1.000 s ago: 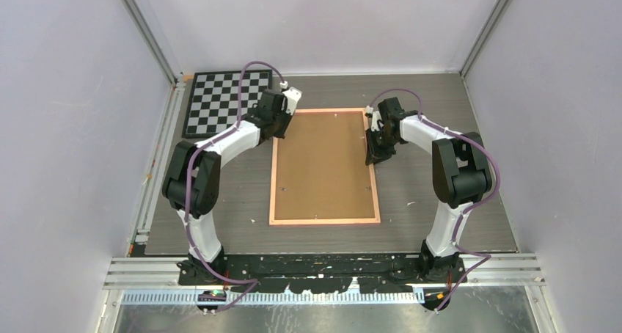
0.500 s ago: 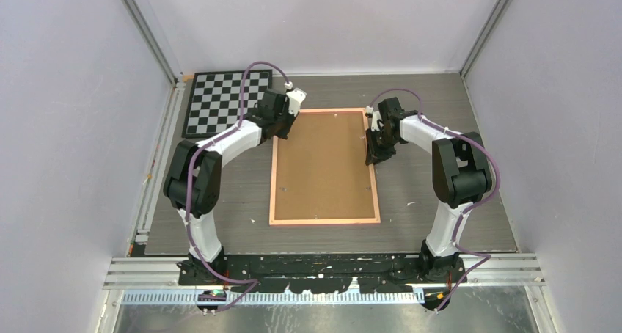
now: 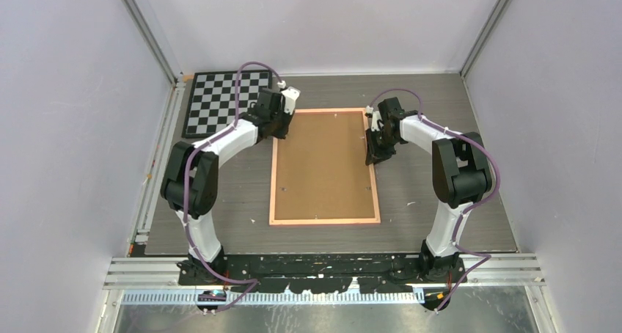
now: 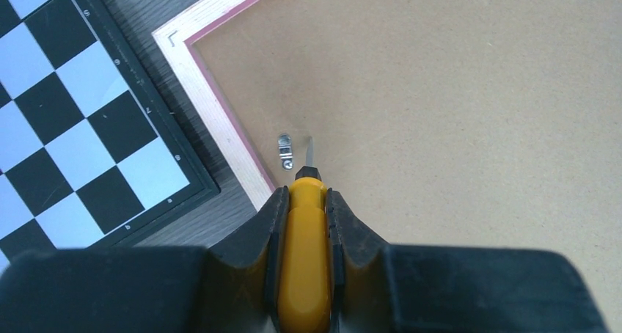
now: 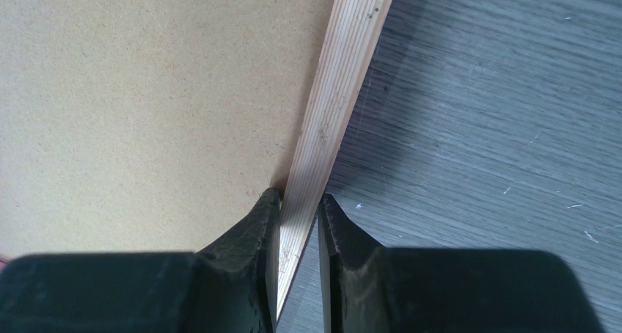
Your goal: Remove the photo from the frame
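Frame (image 3: 325, 221) laid face-down on table (image 3: 330, 91), fibreboard back (image 4: 455, 113) up. Right rail (image 5: 334, 105) pinched by right gripper (image 5: 297, 201), judged to steady it. Yellow-handled screwdriver (image 4: 302, 260) clamped in left gripper (image 4: 304, 197), blade tip set beside metal clip (image 4: 284, 150), judged for turning it aside. Photo not visible; presumed beneath backing.

Tabletop (image 3: 330, 91): dark grey wood-grain surface. Plain pale lilac walls (image 3: 73, 127) enclose its left, far and right edges. Aluminium posts (image 3: 147, 32) stand at both far corners. Lighting is even.
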Controlling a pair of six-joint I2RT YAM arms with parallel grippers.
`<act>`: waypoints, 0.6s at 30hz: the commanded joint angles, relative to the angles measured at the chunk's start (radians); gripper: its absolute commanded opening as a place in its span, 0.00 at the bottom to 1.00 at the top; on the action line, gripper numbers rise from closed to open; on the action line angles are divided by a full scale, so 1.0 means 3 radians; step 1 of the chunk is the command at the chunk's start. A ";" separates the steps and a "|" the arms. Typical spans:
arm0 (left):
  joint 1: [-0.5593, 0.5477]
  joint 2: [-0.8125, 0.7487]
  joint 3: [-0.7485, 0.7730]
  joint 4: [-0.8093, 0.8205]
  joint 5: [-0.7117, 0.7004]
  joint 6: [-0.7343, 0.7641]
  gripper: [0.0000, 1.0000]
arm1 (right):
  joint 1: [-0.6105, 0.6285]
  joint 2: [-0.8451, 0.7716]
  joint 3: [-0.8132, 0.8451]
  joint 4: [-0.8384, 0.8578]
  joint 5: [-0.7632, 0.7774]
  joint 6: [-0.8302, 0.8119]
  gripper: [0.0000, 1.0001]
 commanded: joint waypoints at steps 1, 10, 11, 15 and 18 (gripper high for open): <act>0.0111 0.0009 0.0032 -0.0070 -0.0212 -0.0084 0.00 | 0.0063 0.0264 -0.0113 -0.0169 -0.0015 -0.0178 0.01; 0.0230 0.0160 0.0098 -0.0077 -0.0299 -0.0106 0.00 | 0.0064 0.0273 -0.0108 -0.0171 -0.0030 -0.0178 0.00; 0.0235 0.0173 0.0102 -0.0077 -0.0308 -0.0102 0.00 | 0.0062 0.0273 -0.0110 -0.0169 -0.0035 -0.0182 0.01; 0.0250 0.0149 0.0076 -0.0056 -0.0288 -0.0115 0.00 | 0.0062 0.0277 -0.0113 -0.0168 -0.0036 -0.0184 0.01; 0.0257 0.0100 0.0067 -0.0039 -0.0250 -0.0132 0.00 | 0.0059 0.0288 -0.0103 -0.0174 -0.0042 -0.0183 0.00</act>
